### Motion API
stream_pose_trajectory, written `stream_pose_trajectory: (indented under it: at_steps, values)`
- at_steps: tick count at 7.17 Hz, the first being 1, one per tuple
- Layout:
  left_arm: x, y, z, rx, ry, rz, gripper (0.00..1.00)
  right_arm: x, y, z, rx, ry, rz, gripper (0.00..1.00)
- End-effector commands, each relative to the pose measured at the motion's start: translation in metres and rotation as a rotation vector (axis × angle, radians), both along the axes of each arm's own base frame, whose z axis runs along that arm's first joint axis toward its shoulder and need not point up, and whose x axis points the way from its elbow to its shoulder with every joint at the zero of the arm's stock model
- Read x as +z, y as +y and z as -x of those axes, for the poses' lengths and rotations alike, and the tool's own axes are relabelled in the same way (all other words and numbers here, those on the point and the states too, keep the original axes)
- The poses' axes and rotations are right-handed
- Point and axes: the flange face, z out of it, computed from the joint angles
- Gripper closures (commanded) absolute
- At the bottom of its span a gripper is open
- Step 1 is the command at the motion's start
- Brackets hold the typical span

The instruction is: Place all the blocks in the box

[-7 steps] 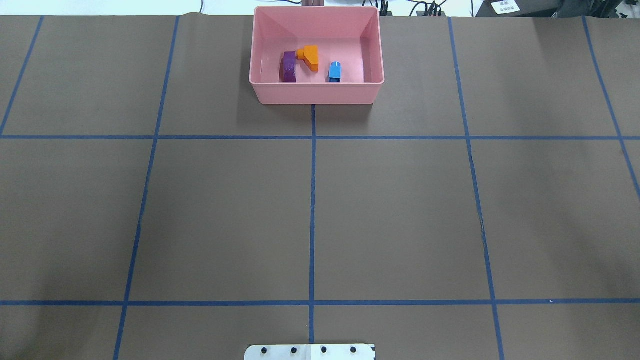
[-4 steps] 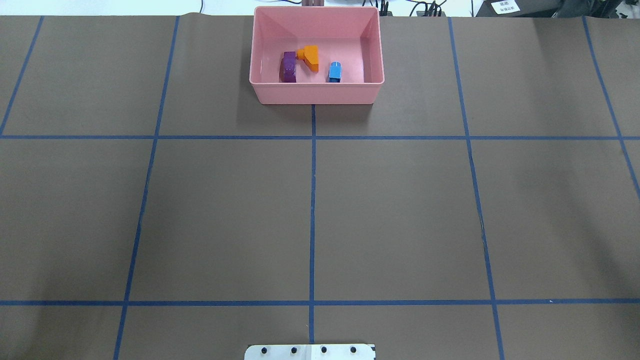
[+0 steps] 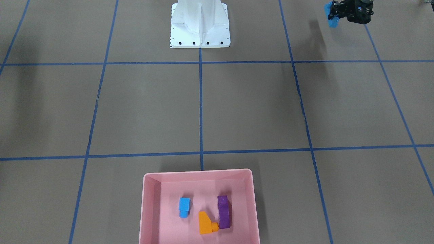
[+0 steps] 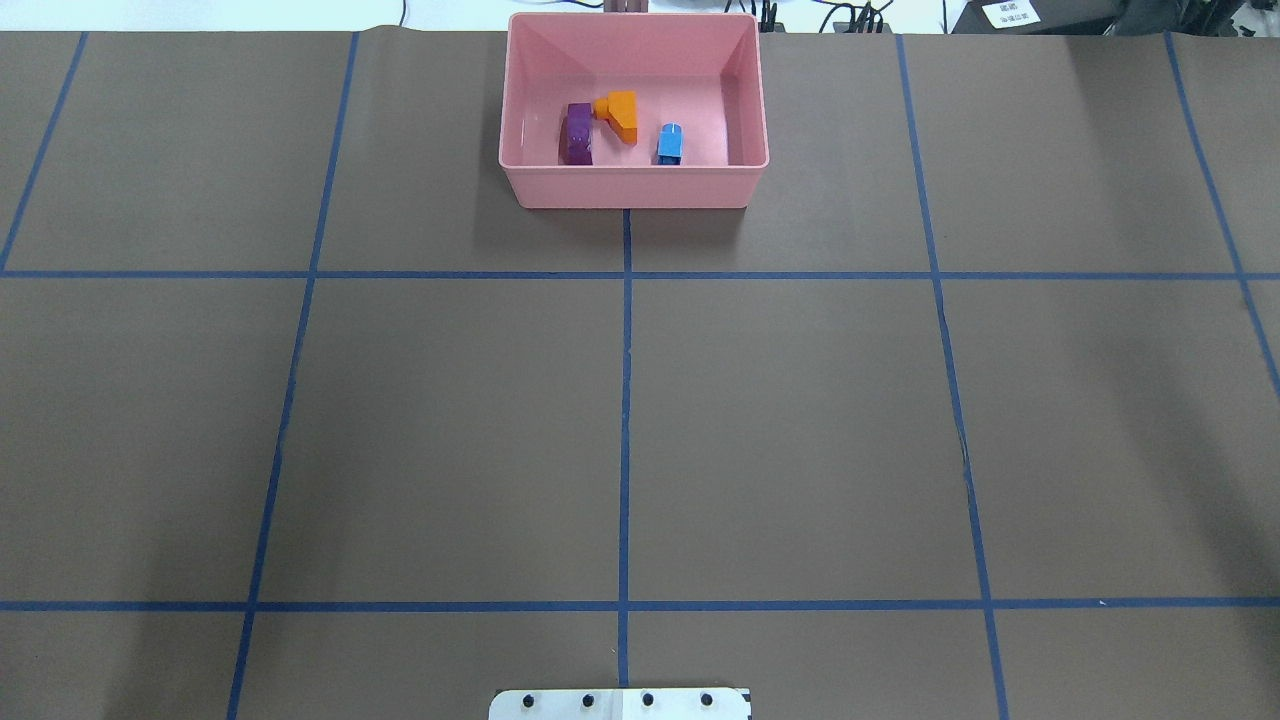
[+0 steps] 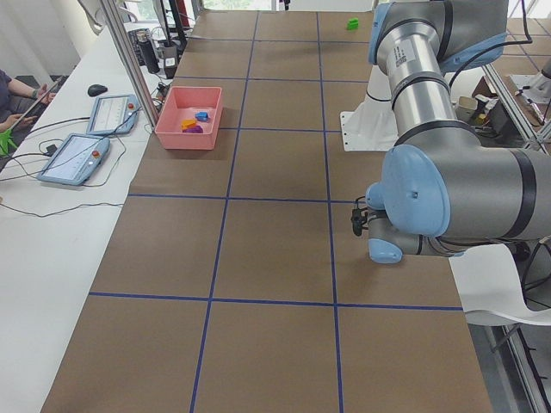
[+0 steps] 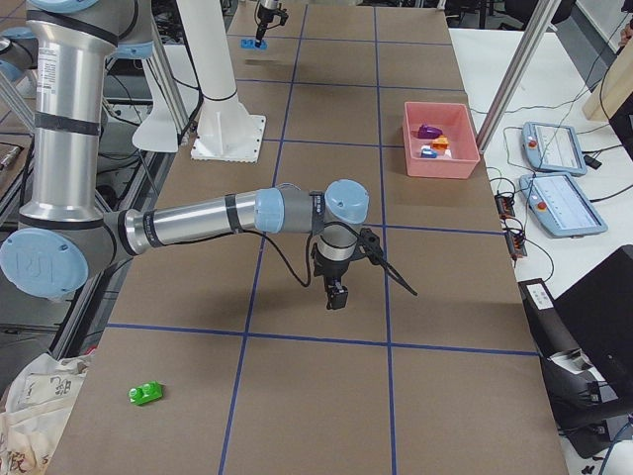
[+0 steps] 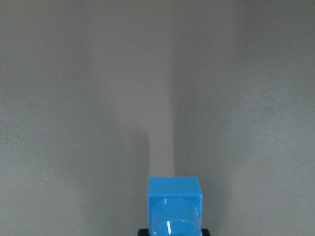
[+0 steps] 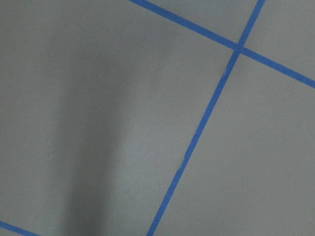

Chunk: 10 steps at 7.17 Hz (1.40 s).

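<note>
left fingers (image 3: 340,13) are clenched on the long blue block (image 7: 174,196), over the counter (image 4: 800,400) and well apart from the box (image 3: 198,171); a shallow end grip may let it slip in transit. right fingers (image 6: 337,295): empty; whether open or closed cannot be told. green block (image 6: 145,394) lies outside the box, easily missed.

The box (image 4: 634,185), an open pink tray, sits at the middle of the surface's far edge, long side along that edge. Three blocks lie on its floor: the purple block (image 4: 578,133) and the orange block (image 4: 621,113) touch, the orange stud against the purple one's end, and the small blue block (image 4: 670,143) lies apart to their right. The long blue block (image 3: 331,18) is gripped in the left end effector (image 3: 337,15), near the surface's robot-side edge toward its left end. The green block (image 6: 146,393) lies near the robot-side right corner.
</note>
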Motion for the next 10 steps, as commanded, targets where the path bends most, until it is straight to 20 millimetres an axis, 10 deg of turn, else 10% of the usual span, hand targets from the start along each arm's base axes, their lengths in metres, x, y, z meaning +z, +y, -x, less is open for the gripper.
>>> stream_pose_trajectory:
  at_steps: [1, 5, 7, 10]
  values:
    - [-0.078, -0.023, -0.018, -0.137, 0.173, 0.069, 1.0, 0.009, 0.0, -0.007, 0.006, 0.019, 0.004, 0.01]
    - [-0.166, -0.097, -0.077, -0.348, 0.488, 0.024, 1.0, 0.05, 0.018, -0.034, 0.0, 0.061, 0.041, 0.01]
    - [-0.18, -0.148, -0.079, -0.436, 0.48, 0.004, 1.0, 0.08, 0.063, -0.051, -0.076, 0.034, 0.015, 0.01]
    - [-0.222, -0.255, -0.065, -0.485, 0.441, 0.021, 1.0, 0.147, 0.189, -0.051, -0.066, -0.001, 0.077, 0.01]
